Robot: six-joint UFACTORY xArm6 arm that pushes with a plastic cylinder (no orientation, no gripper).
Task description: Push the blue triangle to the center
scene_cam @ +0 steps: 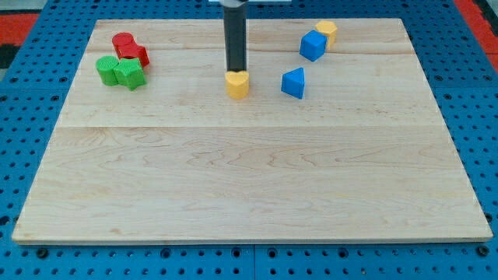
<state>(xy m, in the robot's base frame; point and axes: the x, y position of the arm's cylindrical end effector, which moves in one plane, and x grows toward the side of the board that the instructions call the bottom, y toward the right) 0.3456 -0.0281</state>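
Item: wooden board (pixel 249 194) on a blue pegboard surround, one pushing rod, eight blocks. You have no jaws to report on here, wide or narrow; the arm ends in a plain dark rod, and my tip (pixel 235 71) sits at the top edge of the yellow block (pixel 238 84), touching it or all but touching, a little above the board's middle. Your target, the blue triangle (pixel 293 82), lies just to the view's right of that yellow block, apart from it, in the upper half of the board and right of centre. Further up and right: a blue cube (pixel 313 45) with a second yellow block (pixel 327 32) touching its upper right side. Upper left: two red blocks touching and, below them, two green blocks (pixel 120 71) pressed together. Hazards, as judged from this layout: my tip is against the wrong block, so any move toward the view's bottom would drive the yellow block to the centre instead. A straight sweep to the right would probably catch the triangle's left face and send it away from centre. You would need to come round to the triangle's upper right side, and that route passes near the blue cube, which could be nudged. A triangle also tends to turn off a rod that strikes it off its middle.
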